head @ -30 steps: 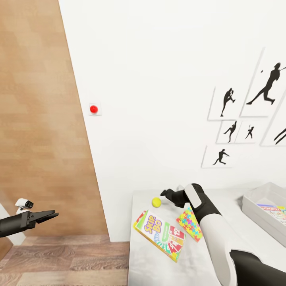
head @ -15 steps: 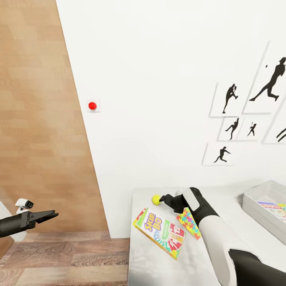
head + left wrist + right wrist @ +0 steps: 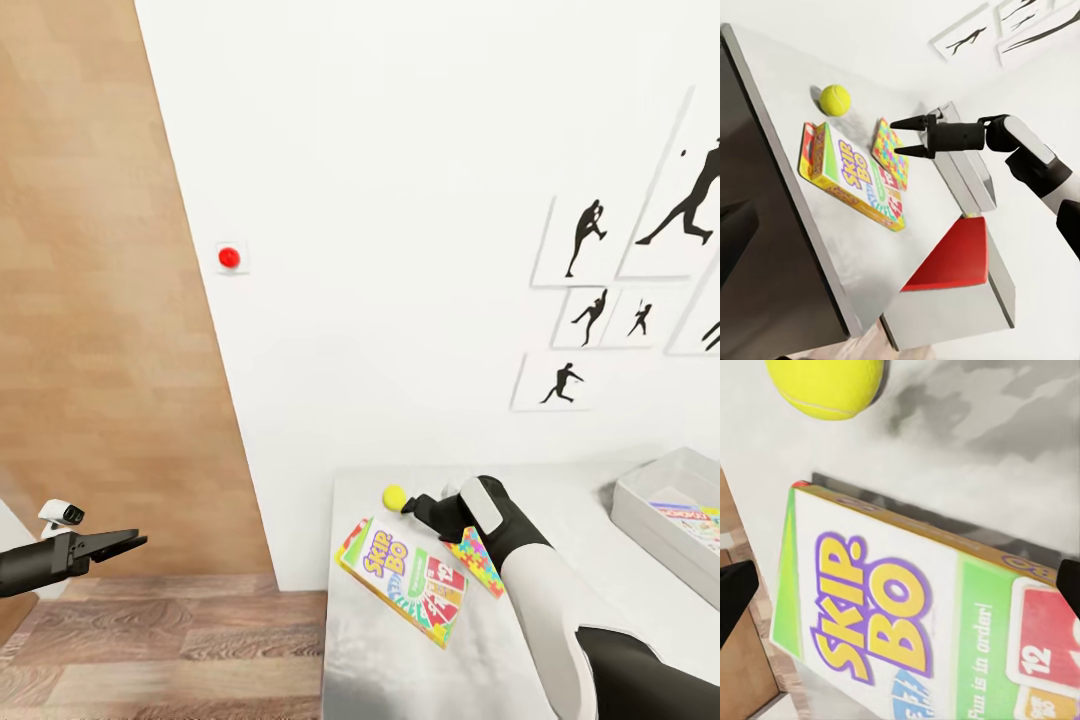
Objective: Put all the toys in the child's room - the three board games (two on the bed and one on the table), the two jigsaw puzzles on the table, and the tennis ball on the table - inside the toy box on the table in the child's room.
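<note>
The tennis ball (image 3: 395, 496) is seen low in the head view, a bit right of centre, near the back left corner of the light grey table (image 3: 400, 660). It's small, bright yellow-green and plain round, with a faint seam picked up in the right wrist view (image 3: 825, 386), way smaller than the Skip-Bo game box (image 3: 402, 580) lying flat just in front of it. The box is printed yellow-green with red and white cards and big yellow lettering.

The right gripper (image 3: 410, 505) is held just beside the ball, fingers spread apart, nothing gripped; in the left wrist view (image 3: 900, 138) both prongs are seen parted above a jigsaw puzzle (image 3: 890, 152).

The left gripper (image 3: 128, 542) is parked at the lower left over the wood floor, jaws wide open, nothing held.

The toy box (image 3: 640, 515) is found at the right edge, with another game box (image 3: 690, 518) inside.
</note>
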Controlling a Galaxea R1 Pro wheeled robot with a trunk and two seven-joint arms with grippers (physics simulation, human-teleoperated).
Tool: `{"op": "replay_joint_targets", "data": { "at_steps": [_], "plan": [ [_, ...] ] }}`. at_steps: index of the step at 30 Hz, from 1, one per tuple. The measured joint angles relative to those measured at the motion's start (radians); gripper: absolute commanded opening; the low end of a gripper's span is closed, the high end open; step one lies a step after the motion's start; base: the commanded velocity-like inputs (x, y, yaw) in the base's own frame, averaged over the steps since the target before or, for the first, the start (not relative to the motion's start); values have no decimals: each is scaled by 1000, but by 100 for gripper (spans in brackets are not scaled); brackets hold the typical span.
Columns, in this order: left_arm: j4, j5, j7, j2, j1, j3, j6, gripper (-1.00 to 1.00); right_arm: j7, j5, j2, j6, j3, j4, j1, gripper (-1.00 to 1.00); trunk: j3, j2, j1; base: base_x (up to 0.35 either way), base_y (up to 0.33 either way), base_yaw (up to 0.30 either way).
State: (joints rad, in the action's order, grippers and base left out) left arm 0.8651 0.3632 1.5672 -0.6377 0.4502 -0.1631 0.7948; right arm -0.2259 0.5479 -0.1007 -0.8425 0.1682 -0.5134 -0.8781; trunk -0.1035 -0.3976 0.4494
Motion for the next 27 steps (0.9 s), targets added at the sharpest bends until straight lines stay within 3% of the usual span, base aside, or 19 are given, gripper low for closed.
{"op": "replay_joint_targets", "data": {
  "at_steps": [6,14,27],
  "plan": [
    [0,0,0,0,0,0,-1,100,0,-2,0,2,-9,1,0,100,-10,0,0,0,0,0],
    [0,0,0,0,0,-1,-2,100,2,1,1,101,-156,1,0,100,-23,0,0,0,0,0],
    [0,0,0,0,0,-1,-2,100,5,1,1,118,-183,2,0,100,-44,0,0,0,0,0]
  ]
}}
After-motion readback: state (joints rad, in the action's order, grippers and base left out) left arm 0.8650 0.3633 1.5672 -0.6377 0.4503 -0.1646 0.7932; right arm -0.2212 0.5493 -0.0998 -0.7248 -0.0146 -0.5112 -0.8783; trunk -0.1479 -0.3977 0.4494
